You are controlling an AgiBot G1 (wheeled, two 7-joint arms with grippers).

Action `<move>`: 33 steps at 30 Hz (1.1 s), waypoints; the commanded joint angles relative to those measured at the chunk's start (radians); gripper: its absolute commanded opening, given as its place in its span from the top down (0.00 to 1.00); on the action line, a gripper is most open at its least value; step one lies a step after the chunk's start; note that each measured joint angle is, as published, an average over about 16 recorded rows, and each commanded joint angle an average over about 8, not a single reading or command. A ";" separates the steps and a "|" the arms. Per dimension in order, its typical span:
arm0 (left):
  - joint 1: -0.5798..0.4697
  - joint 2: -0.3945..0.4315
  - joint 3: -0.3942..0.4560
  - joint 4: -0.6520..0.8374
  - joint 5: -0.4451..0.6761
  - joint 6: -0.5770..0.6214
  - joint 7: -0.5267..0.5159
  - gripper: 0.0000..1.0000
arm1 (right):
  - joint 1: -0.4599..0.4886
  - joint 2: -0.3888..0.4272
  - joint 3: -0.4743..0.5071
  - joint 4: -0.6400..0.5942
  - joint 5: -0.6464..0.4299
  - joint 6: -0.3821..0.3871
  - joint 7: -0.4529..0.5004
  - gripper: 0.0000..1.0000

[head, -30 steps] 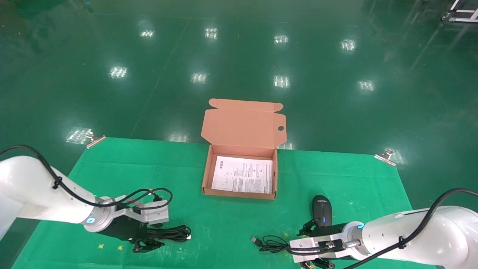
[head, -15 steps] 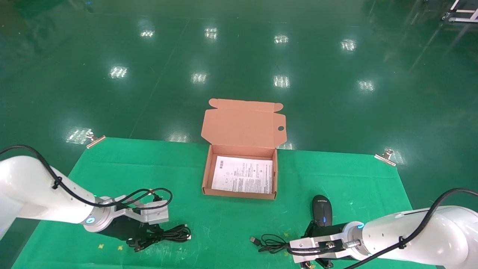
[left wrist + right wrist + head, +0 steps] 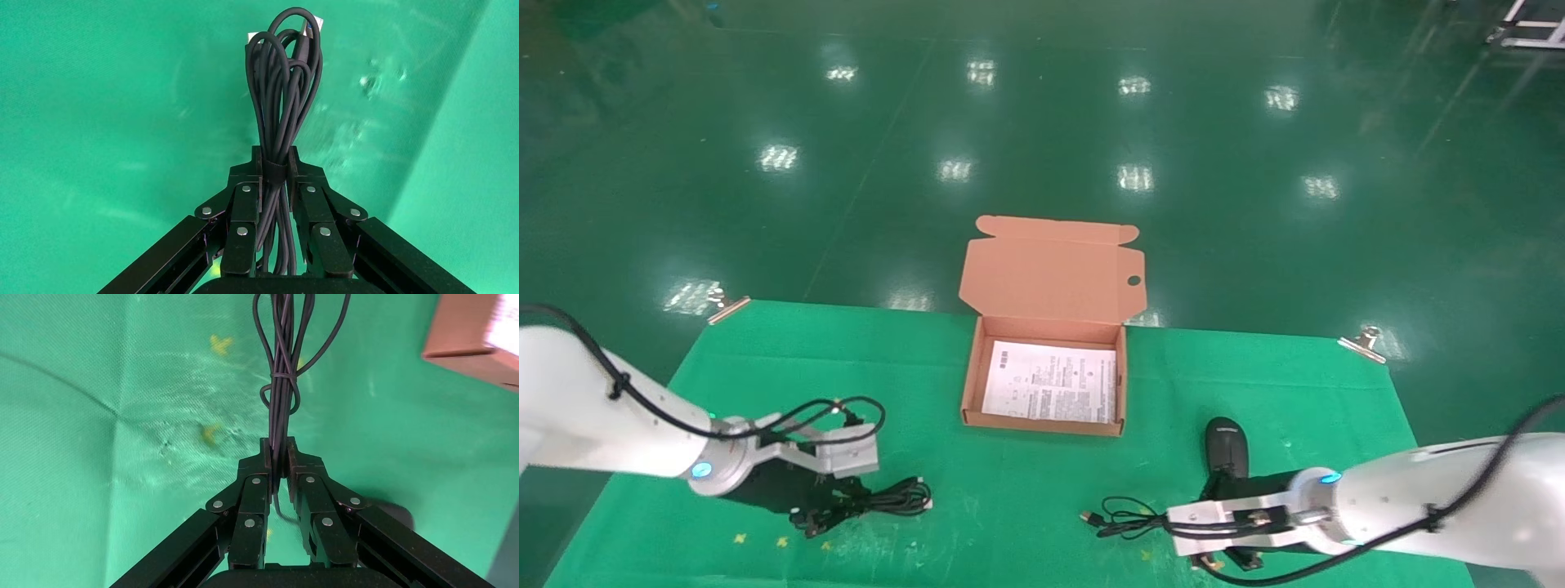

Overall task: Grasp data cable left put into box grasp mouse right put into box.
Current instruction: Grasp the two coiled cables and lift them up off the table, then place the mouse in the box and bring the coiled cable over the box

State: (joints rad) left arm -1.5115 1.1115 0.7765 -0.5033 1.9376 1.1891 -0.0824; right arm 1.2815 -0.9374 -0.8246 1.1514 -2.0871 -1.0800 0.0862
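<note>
Over the last second the left pincer point(image 3: 274, 174) has been closed on the data cable point(image 3: 280, 92): in the left wrist view the bundle is pinched between both fingertips right at the band round its middle, with the loops and pale plug tips hanging out beyond the jaws. In the head view the left arm has been drawn slightly up and toward the robot's left, and the data cable point(image 3: 878, 505) has been dragged a little with it. It still appears to lie low over the green tabletop point(image 3: 764, 359); whether it has left the cloth cannot be told.

On the other side the right pincer point(image 3: 278, 459) has been shut on the mouse's cord point(image 3: 280, 373) rather than on the mouse body, as the right wrist view shows the thin tied bundle clamped between the fingertips. The mouse point(image 3: 1227, 445) has been shifted slightly and rests on the tabletop just ahead of the right wrist, with its USB plug point(image 3: 1088, 517) lying to the robot's left.

The box point(image 3: 1043, 420) stands open between the two arms, its lid point(image 3: 1050, 273) folded back and only the white printed sheet point(image 3: 1050, 382) inside. Both grasps are therefore judged made, and lifting and carrying to the box remain. A cord-only grip may let the mouse swing or trail.
</note>
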 commanded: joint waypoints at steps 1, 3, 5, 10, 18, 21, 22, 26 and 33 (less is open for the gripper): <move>-0.008 -0.013 -0.003 -0.008 -0.004 0.011 0.002 1.00 | 0.007 0.021 0.007 0.028 0.003 -0.014 0.017 1.00; -0.026 -0.038 -0.008 -0.039 -0.004 0.019 0.000 1.00 | 0.021 0.062 0.026 0.076 0.001 -0.022 0.047 1.00; -0.046 -0.064 -0.015 -0.079 -0.005 0.027 -0.004 1.00 | 0.040 0.102 0.047 0.123 -0.004 -0.027 0.074 1.00; -0.094 -0.125 -0.039 -0.205 -0.011 0.032 -0.037 1.00 | 0.118 0.157 0.098 0.194 -0.005 -0.026 0.100 1.00; -0.137 -0.160 -0.075 -0.403 0.005 -0.026 -0.129 1.00 | 0.260 0.108 0.139 0.195 0.046 -0.007 0.023 1.00; -0.148 -0.156 -0.083 -0.461 0.021 -0.056 -0.165 1.00 | 0.297 0.073 0.143 0.187 0.062 0.002 -0.003 1.00; -0.151 -0.154 -0.085 -0.478 0.030 -0.067 -0.177 1.00 | 0.308 0.061 0.144 0.184 0.064 0.005 -0.008 1.00; -0.161 -0.140 -0.087 -0.530 0.073 -0.107 -0.225 1.00 | 0.341 0.006 0.141 0.160 0.066 0.020 -0.020 1.00; -0.170 -0.103 -0.081 -0.559 0.155 -0.169 -0.295 1.00 | 0.391 -0.118 0.121 0.049 0.068 0.060 -0.075 1.00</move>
State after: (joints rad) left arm -1.6791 1.0062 0.6957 -1.0558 2.0893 1.0220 -0.3707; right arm 1.6684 -1.0516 -0.7030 1.1926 -2.0118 -1.0199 -0.0030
